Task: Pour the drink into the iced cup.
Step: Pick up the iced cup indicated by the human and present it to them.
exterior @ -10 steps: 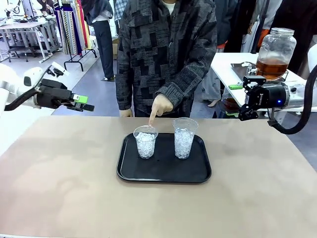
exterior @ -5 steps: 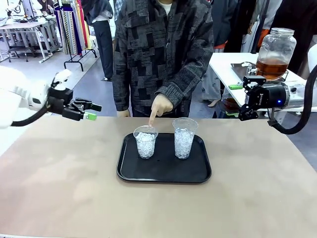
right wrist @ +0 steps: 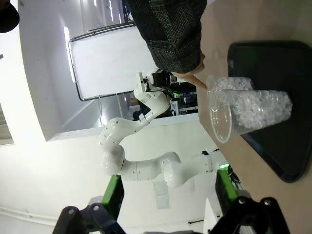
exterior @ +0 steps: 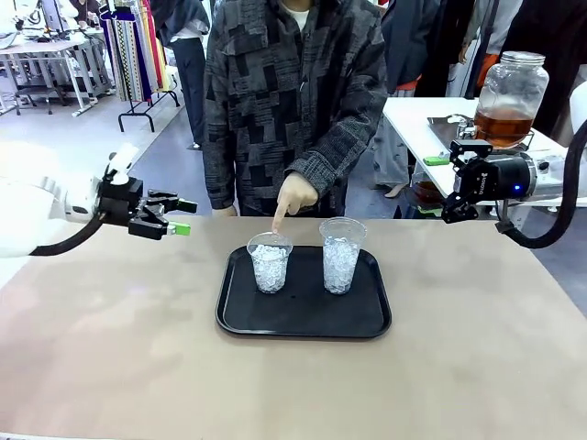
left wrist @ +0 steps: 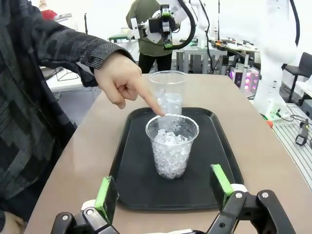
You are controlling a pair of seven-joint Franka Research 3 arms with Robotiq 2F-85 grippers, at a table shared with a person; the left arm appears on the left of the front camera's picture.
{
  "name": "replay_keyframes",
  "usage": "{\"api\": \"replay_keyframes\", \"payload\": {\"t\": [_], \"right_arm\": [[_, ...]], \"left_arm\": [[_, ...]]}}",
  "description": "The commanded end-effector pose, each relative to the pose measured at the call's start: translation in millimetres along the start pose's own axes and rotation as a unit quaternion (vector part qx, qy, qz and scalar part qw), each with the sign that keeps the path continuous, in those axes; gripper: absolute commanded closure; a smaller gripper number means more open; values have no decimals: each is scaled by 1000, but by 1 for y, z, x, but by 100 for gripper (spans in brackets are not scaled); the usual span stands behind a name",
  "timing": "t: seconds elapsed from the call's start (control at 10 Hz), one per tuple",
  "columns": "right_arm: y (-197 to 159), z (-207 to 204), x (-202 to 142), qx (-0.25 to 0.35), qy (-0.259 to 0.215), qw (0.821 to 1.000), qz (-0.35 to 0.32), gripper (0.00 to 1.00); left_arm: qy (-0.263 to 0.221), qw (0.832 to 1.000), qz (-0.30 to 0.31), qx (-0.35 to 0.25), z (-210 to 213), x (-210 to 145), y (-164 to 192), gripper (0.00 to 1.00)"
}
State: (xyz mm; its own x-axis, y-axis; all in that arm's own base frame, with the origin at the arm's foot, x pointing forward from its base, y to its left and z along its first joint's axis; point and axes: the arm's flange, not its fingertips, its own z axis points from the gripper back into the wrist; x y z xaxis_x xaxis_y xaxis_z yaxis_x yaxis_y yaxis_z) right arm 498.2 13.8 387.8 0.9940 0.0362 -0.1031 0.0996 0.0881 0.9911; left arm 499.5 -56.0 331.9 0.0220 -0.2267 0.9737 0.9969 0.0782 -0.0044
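Two clear cups of crushed ice stand on a black tray [exterior: 303,323]. A person's finger [exterior: 279,218] touches the rim of the shorter left cup [exterior: 270,264]; the taller cup [exterior: 341,257] stands to its right. The drink [exterior: 503,125], amber in a lidded glass jar, sits on a white side table at the back right. My left gripper [exterior: 179,217] hovers open over the table's far left, facing the pointed-at cup [left wrist: 171,146] between its pads [left wrist: 106,197]. My right gripper [exterior: 448,188] hangs open at the far right, below the jar, looking at the cups [right wrist: 253,109] side-on.
The person stands at the far edge behind the tray, one sleeve [exterior: 335,160] reaching over it. The brown tabletop [exterior: 138,348] is bare around the tray. The white side table [exterior: 422,115] stands beyond the right corner.
My left arm has swung in from the far left, bringing its open gripper rightward and lower toward the tray. The right arm, cups and pointing finger stay where they were.
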Motion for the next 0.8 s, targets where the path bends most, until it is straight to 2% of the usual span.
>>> {"api": "replay_keyframes", "payload": {"t": [0.0,0.3,0.7], "right_arm": [[1,0,0,1,-1,1000,4,0],[1,0,0,1,-1,1000,4,0],[1,0,0,1,-1,1000,4,0]], "left_arm": [[1,1000,-1,4,4,4,2,0],[0,1000,-1,2,1,1,1,0],[0,998,-52,-35,-29,-23,12,0]]}}
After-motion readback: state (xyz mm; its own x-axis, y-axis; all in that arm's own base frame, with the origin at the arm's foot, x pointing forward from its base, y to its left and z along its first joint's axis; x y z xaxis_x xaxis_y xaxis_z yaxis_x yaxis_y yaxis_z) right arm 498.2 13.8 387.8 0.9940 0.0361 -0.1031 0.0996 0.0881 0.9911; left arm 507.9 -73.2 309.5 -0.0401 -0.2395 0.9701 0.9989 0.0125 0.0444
